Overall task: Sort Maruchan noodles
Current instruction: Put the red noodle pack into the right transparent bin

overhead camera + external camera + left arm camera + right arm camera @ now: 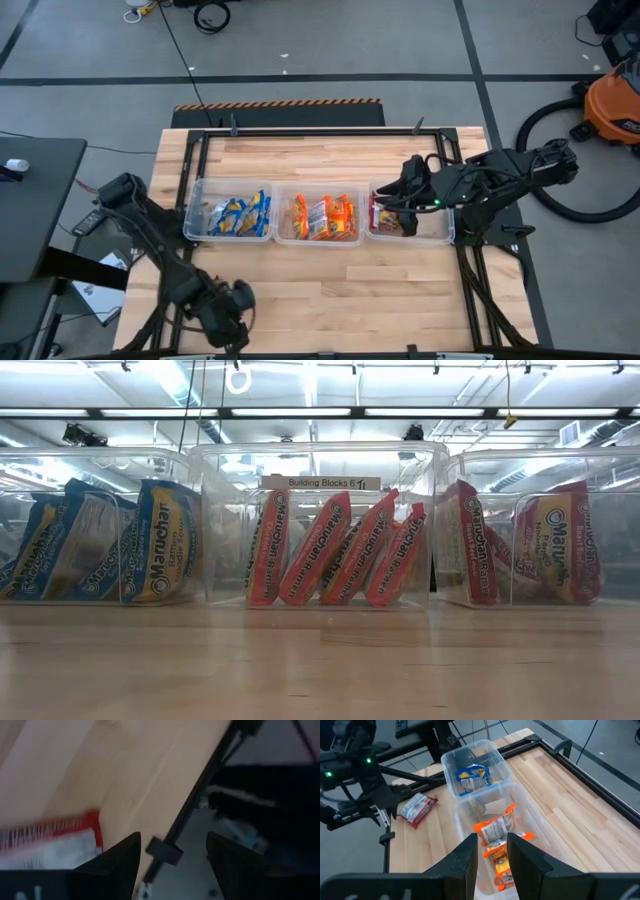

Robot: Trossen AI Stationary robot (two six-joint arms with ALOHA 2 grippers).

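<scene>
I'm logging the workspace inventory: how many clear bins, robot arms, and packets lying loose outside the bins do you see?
Clear bins: 3
Robot arms: 2
Loose packets on the table: 1, red and silver
Total: 6

Three clear bins in a row on the table: left bin (192, 210), middle bin (283, 190), right bin (446, 232).

Blue-and-white packets (160, 540): at least three in the left bin; exact count unclear where they overlap.

Orange packets (320, 547): four, leaning side by side in the middle bin.

Red packets (470, 545): at least three in the right bin, directly below the right gripper (400, 190); overlap hides any more.

One more red-and-silver packet (417, 808) lies loose on the table just beside the left gripper (238, 322).

Two arms, two grippers.
</scene>
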